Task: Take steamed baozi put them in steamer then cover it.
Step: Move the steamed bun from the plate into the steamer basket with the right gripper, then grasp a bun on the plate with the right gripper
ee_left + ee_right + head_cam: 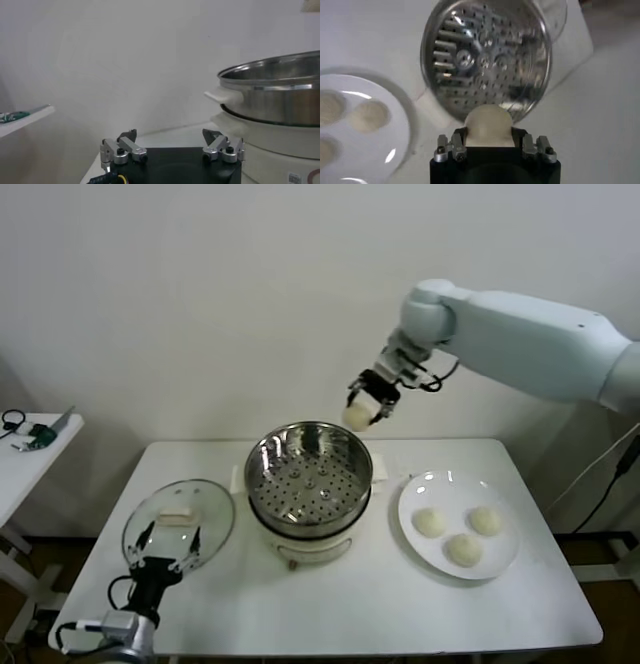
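Note:
My right gripper (360, 413) is shut on one cream-white baozi (356, 417) and holds it in the air above the far right rim of the steamer (310, 467). The right wrist view shows this baozi (488, 125) between the fingers, over the steamer's perforated tray (487, 60), which holds nothing. Three more baozi (429, 522) (485, 520) (463, 549) lie on the white plate (500, 564). The glass cover (178, 524) with its cream handle lies flat on the table left of the steamer. My left gripper (163, 563) is open and raised at the front left, near the cover.
A small white side table (35, 449) with green items stands at the far left. The left wrist view shows the steamer's pot and side handle (223, 94) close on one side. The wall is right behind the table.

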Robot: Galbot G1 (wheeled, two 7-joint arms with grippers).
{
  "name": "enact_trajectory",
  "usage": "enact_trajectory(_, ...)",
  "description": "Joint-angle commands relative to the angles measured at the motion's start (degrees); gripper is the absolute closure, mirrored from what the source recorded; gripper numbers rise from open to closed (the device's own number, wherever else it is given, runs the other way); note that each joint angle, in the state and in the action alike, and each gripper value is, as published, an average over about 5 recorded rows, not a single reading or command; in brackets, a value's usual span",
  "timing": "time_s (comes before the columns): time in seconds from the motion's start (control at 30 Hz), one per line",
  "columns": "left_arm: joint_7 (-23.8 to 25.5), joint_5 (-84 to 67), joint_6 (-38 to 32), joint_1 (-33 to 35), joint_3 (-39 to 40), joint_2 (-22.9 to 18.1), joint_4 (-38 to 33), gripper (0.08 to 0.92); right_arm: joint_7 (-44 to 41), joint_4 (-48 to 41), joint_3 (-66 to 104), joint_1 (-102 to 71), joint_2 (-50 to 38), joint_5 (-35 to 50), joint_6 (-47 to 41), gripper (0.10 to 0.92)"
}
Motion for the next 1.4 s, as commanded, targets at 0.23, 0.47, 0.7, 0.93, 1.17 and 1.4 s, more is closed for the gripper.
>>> enact_trajectory(0.23, -0.2, -0.9, -0.2, 0.0, -0.7, 0.4, -0.5, 0.177, 3.1, -15.9, 5.3, -14.8, 16.2, -22.7, 19.3, 0.414)
enact_trajectory(0.47, -0.2, -1.1, -0.3, 0.0, -0.8, 0.2, -0.5, 0.177, 5.0, -29.5, 10.8, -20.2, 21.7, -28.8, 24.1, 0.414)
enact_trajectory(0.7, -0.3, -1.4, -0.5, -0.2, -0.8, 0.2, 0.0, 0.177, 5.7, -36.4, 13.5, -22.5, 25.4, -31.1, 26.7, 0.407)
enact_trajectory(0.93, -0.2, -1.7, -0.6, -0.2, -0.9, 0.2, 0.0, 0.177, 4.1, -37.9, 13.9, -23.0, 25.8, -30.3, 27.4, 0.382)
enact_trajectory(1.17, -0.2, -1.6, -0.6, -0.1, -0.9, 0.1, -0.2, 0.177, 3.6, -36.5, 13.7, -21.7, 24.1, -25.8, 27.5, 0.277)
enact_trajectory(1.4, -0.1, -1.5, -0.2, 0.2, -1.1, 0.2, -1.2, 0.177, -0.3, -23.1, 2.2, -9.4, 14.0, 0.5, 18.1, 0.204)
